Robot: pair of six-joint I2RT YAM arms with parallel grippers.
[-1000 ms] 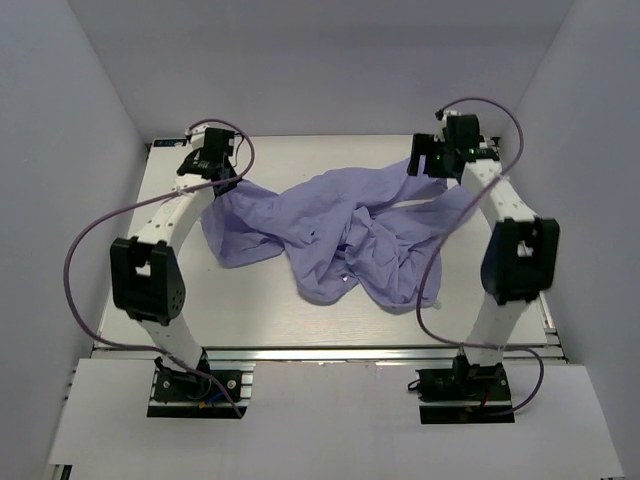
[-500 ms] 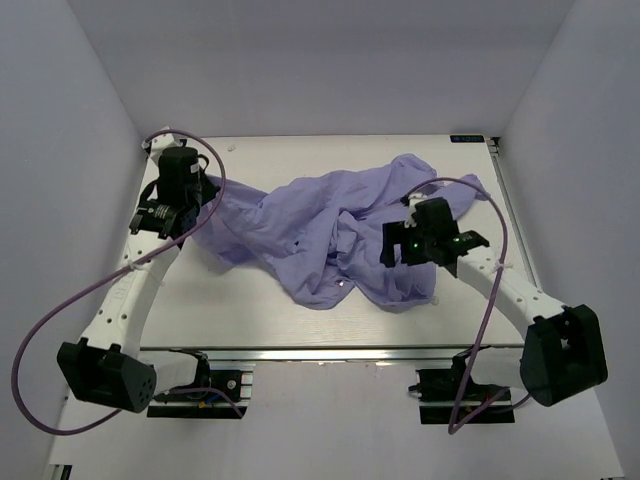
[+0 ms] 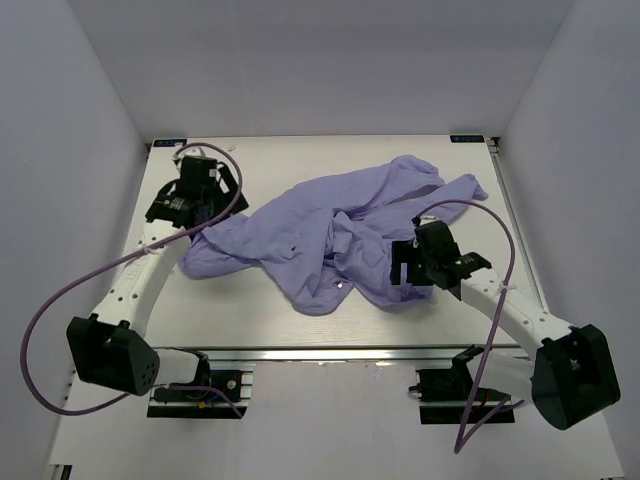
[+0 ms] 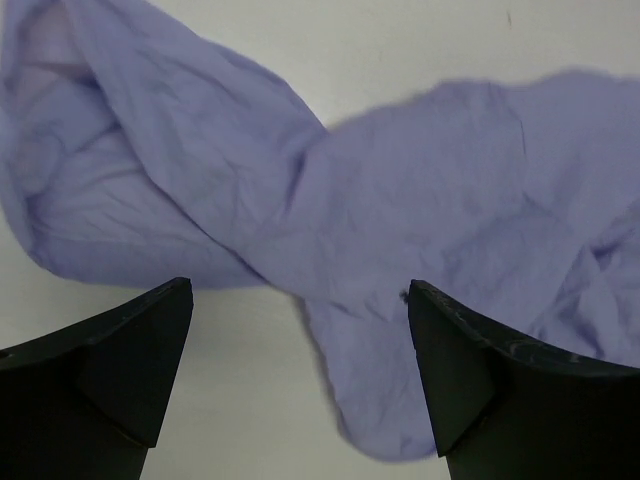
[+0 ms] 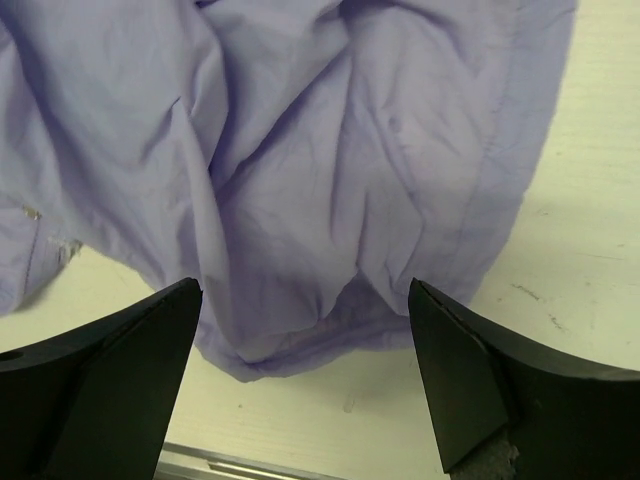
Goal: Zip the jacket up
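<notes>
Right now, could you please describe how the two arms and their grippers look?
The left arm and right arm have white links, black joint housings and looping purple cables. The left gripper and right gripper have black wedge-shaped fingers.

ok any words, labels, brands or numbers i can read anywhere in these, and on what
None can be read.
The crumpled lavender-purple thin-fabric jacket shows no print or tag text in any view.
The small dark marks at the far edge of the pale table are too small to read.
</notes>
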